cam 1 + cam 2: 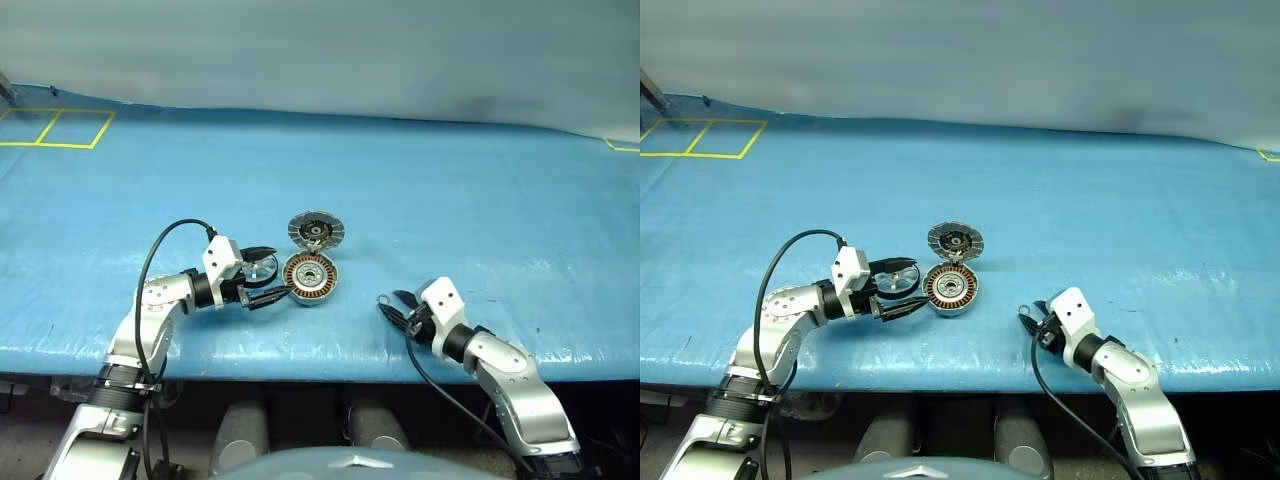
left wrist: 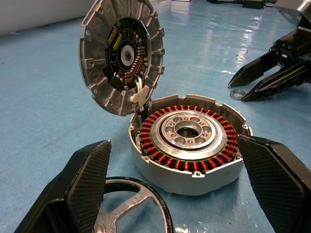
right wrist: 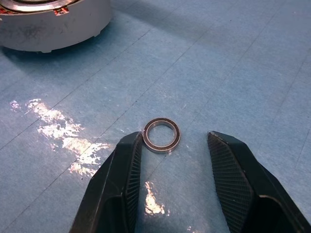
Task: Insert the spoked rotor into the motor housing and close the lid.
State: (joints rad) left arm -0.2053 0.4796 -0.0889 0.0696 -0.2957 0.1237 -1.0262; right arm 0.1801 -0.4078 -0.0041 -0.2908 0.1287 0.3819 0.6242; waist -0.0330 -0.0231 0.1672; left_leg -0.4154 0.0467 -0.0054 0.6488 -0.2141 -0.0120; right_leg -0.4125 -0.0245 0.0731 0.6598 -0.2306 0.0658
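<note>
The motor housing [image 1: 310, 277] sits on the blue table, its copper windings [image 2: 160, 154] showing. Its lid [image 1: 316, 231] stands open on the hinge at the housing's far side, striped face toward me. The spoked rotor [image 1: 262, 268] lies flat just left of the housing. My left gripper [image 1: 268, 275] is open over it, one finger [image 2: 85, 187] beside the rotor's rim [image 2: 146, 194], with the fingertips reaching the housing's wall. My right gripper [image 3: 175, 145] is open low over the table to the right. A tiny silver ring [image 3: 162, 135] lies between its fingertips.
The blue cloth [image 1: 480, 200] covers the table to its front edge [image 1: 330, 365]. Yellow tape squares [image 1: 60, 128] mark the far left corner. A grey wall rises behind the table.
</note>
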